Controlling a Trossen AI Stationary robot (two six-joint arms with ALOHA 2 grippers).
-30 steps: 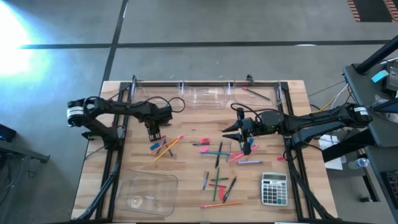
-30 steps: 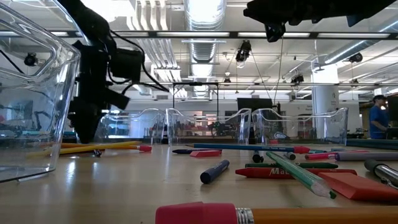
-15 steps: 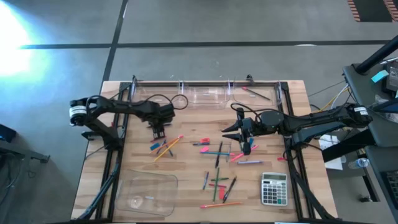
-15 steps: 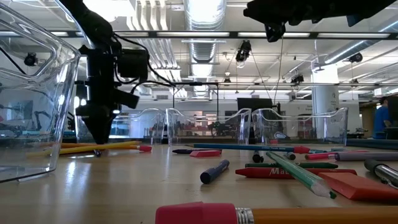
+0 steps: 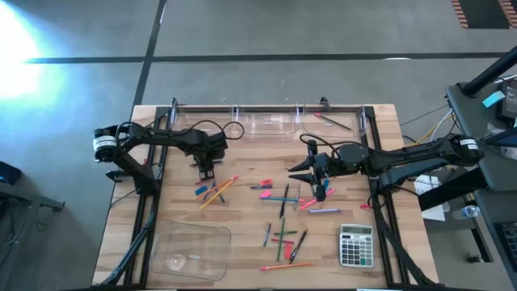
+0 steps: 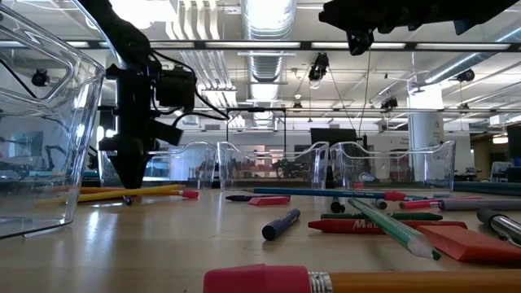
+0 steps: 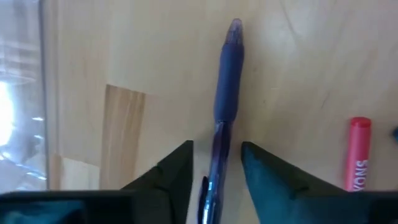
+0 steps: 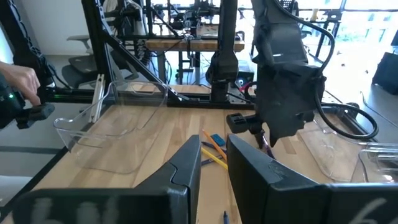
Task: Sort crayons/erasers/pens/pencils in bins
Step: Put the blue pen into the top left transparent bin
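My left gripper [image 5: 206, 170] stands over the table's far left part, between the pencil pile [image 5: 213, 190] and the three small clear bins [image 5: 262, 123]. It is closing on a purplish-blue pen [image 7: 227, 68]. The gripper also shows in the low view [image 6: 130, 175]. My right gripper [image 5: 296, 169] hangs high over the middle heap of crayons, pens and pencils [image 5: 287, 206]. It points level toward the table's left, its fingers a little apart and empty [image 8: 212, 149]. A red crayon [image 7: 358, 155] lies on the wood beside the pen. My left gripper has the pen's thin barrel [image 7: 214, 165] between its two fingers, just behind the thick grip sleeve. The fingers point down. The grip sleeve and writing tip [image 7: 235, 26] stick out past the fingertips. I cannot tell whether the tip touches the wood.
The rightmost small bin [image 5: 331, 121] holds one stick. A large shallow clear tray [image 5: 190, 250] lies at the near left. A grey calculator [image 5: 355, 245] lies at the near right. A blue eraser [image 5: 199, 191] lies by the pencil pile. Black rails run along the table's sides.
My left gripper has gone down and a little to the right, and still moves slowly. My right gripper has kept still.
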